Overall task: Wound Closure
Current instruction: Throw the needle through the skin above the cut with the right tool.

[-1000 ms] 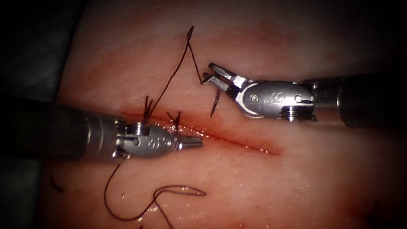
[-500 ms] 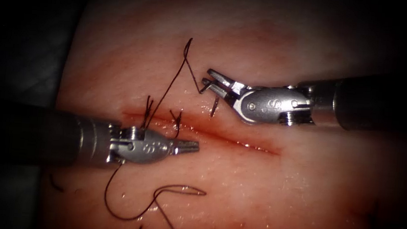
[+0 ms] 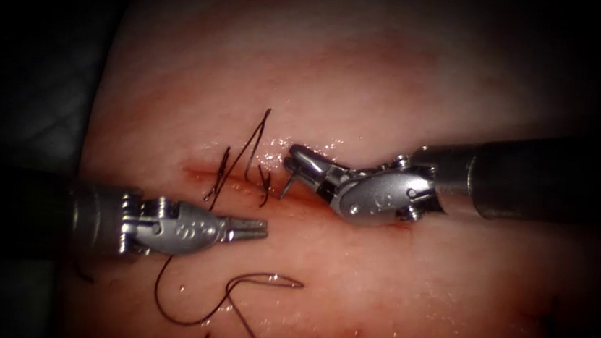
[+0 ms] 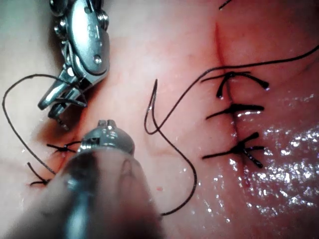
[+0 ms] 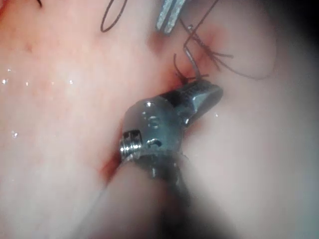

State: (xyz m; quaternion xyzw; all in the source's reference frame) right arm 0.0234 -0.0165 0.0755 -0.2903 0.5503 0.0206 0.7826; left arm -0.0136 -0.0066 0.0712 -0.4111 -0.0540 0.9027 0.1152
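The needle (image 3: 288, 184) is held near its middle in the closed jaws of the right tool (image 3: 299, 163), and has been brought down over the last second to the cut (image 3: 355, 209) in the tissue (image 3: 391, 293); entry cannot be told. The left tool (image 3: 255, 227) has been drawn back left, jaws closed, nothing held. Thread (image 3: 243, 158) is trailed across the earlier stitches (image 3: 263, 180). A bite appears in hand; a steady needle placement is called for.

The light is brightest on the tissue (image 3: 366, 87) just behind the right tool (image 3: 294, 160). Far out past both long shafts, everything goes dark. Small wet spots shine white right beside the right tool's tip. The left tool (image 3: 261, 226) gleams on its metal. In the left wrist view, wet tissue well away from the left tool glitters.
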